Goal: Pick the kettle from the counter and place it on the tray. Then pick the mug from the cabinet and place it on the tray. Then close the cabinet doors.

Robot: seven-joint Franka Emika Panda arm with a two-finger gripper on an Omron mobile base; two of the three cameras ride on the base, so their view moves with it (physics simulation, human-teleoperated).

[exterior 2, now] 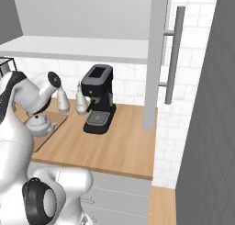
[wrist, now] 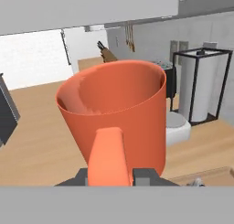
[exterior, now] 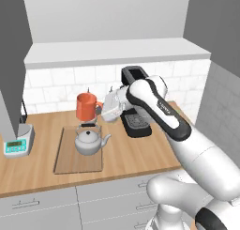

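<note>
Left base view shows your gripper [exterior: 97, 112] apparently clamped on the mug [exterior: 86, 106] mid-frame, held high and nearer the front than the kettle [exterior: 90, 141]; it only appears above it in this view.

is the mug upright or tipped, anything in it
Upright and empty: the mug hangs in the end effector above the tray, rim up, bare inside.

I count one mug [exterior: 86, 106], one kettle [exterior: 90, 142], one tray [exterior: 68, 159], one coffee machine [exterior 2: 98, 98], two bottles [exterior 2: 63, 100] and one small scale [exterior: 18, 141].
</note>
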